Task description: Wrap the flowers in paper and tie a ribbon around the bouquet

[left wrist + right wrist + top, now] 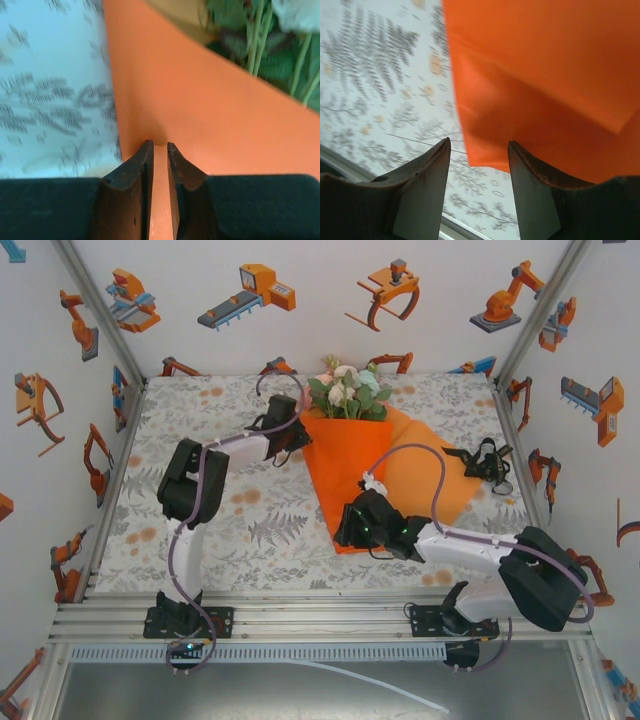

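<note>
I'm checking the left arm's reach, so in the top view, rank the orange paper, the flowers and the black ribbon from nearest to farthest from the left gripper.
1. paper, its left edge right at the left gripper.
2. flowers, just beyond, toward the back.
3. ribbon, far off on the right side.

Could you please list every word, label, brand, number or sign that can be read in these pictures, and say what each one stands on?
No text can be read here.
black ribbon: any print on it is too small to read.
robot stickers on the walls: drawings with small pale patches, too small to read.
orange paper: plain, no writing.
table cover: leaf pattern, no writing.
</note>
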Controlling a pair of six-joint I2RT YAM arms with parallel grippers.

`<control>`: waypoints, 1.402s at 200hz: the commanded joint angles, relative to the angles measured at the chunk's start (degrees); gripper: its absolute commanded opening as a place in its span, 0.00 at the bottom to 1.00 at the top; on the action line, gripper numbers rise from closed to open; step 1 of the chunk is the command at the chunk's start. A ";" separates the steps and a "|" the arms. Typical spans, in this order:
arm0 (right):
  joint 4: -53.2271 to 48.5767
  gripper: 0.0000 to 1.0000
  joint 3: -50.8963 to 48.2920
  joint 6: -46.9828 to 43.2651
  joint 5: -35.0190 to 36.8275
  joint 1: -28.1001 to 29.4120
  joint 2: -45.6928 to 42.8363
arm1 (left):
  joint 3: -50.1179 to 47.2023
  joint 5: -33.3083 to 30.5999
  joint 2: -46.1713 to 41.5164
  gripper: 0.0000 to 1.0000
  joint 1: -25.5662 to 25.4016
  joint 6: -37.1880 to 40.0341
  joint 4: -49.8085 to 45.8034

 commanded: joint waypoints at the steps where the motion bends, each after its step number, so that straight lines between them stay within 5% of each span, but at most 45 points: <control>1: 2.16 0.49 -2.13 3.04 1.13 0.07 1.25 | 2.76 3.06 3.83 0.23 1.81 -1.81 1.71; 39: -1.70 0.49 -0.46 3.74 0.07 0.05 -4.50 | 3.92 3.55 3.54 0.24 4.23 -1.34 1.55; 85: -10.54 0.52 6.06 0.53 7.47 -2.54 -14.65 | -1.35 2.52 -11.49 0.35 4.81 2.70 -1.02; 136: -5.73 0.51 5.34 1.30 -0.34 -9.30 -9.74 | -14.96 -1.40 -24.16 0.41 -4.42 2.99 1.03; 180: -2.82 0.51 -0.37 2.70 0.43 -9.38 -6.18 | -18.85 -3.24 -21.09 0.41 -11.33 1.13 2.52; 224: -10.08 0.50 0.94 -1.63 3.47 -9.19 -8.30 | -18.68 -4.07 -16.31 0.41 -12.25 2.09 3.82; 253: -16.85 0.51 7.80 -6.69 7.71 -2.24 -11.16 | -17.55 -4.76 -12.93 0.41 -11.91 2.28 6.47; 280: -10.49 0.50 10.01 -3.62 3.38 0.74 -7.30 | -14.52 -4.86 -9.06 0.41 -11.48 2.26 8.28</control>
